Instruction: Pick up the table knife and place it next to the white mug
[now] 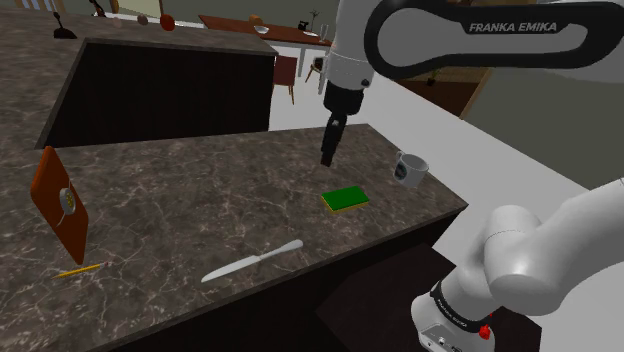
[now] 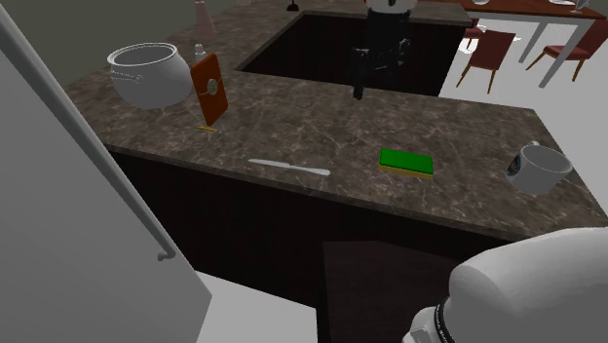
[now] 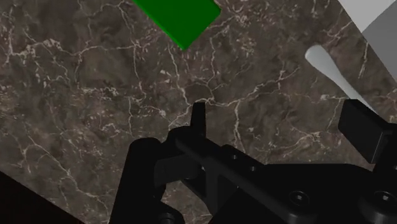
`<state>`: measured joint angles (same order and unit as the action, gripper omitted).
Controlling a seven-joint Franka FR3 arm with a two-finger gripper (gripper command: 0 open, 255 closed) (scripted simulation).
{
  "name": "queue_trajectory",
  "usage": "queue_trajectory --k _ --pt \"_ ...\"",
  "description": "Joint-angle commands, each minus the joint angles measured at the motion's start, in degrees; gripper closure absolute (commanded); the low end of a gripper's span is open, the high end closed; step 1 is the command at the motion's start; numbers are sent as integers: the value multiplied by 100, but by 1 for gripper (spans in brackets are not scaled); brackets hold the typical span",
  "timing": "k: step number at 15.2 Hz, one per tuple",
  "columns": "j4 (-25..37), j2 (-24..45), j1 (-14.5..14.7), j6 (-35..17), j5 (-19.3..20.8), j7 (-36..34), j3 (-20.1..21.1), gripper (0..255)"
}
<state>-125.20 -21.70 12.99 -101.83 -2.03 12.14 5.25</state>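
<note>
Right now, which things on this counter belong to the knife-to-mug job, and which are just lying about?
Part of the job:
table knife
white mug
claw, open and holding nothing

Just lying about:
green sponge
yellow pencil
rust-brown board
grey pot

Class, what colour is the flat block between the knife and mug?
The block is green on top, yellowish below; best in shoulder view.

A dark veined counter (image 1: 180,190) wraps a dark recess (image 1: 170,90), with a brown dining table (image 1: 265,30) and chairs (image 1: 286,72) beyond.
</note>
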Motion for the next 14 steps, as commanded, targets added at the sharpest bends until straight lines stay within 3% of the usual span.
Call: queue_trajectory --k 1,14 --pt "70 313 118 -152 34 177 106 0" --pt "700 2242 904 -805 484 902 952 0"
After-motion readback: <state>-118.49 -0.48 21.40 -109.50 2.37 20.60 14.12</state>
